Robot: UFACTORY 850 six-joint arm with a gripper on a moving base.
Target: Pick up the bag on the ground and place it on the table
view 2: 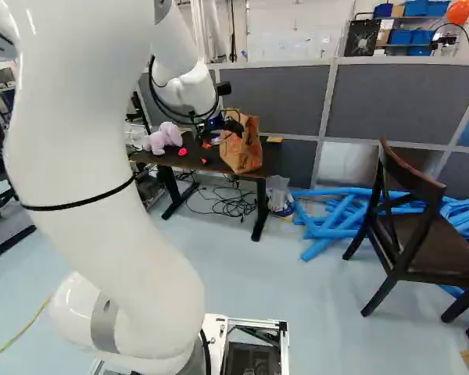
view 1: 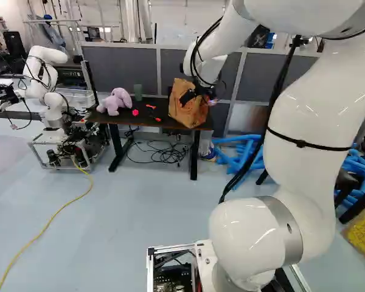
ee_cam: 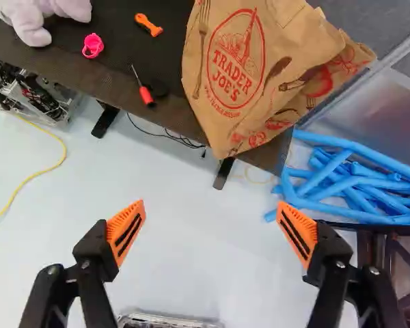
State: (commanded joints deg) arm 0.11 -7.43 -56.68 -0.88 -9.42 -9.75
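One white robot arm (view 1: 316, 97), largest thing here, reaches out over one long dark table (ee_cam: 113, 68) on two black legs. Grey partition panels (view 2: 410, 98) run behind it, several. Another robot (view 1: 48, 100), one, white, on a wheeled frame left of the table in the left base view. One dark wooden chair (view 2: 434, 250) at the right of the right base view; between chair and table, a heap of blue foam tubes (ee_cam: 355, 186), many, too tangled to count. One brown paper bag with red print (ee_cam: 232, 75): on the table, near its right end in both base views, ahead of the gripper (view 1: 199, 98). Gripper, one: two fingers spread wide, nothing between them. One lilac plush toy (view 1: 114, 102) farther along the tabletop, one green cup (view 1: 138, 92) behind it. Smaller items, one each: red-handled screwdriver (ee_cam: 145, 93), orange-handled tool (ee_cam: 149, 25), bright pink ring-shaped object (ee_cam: 93, 46). Floor: one yellow cable (view 1: 59, 210).
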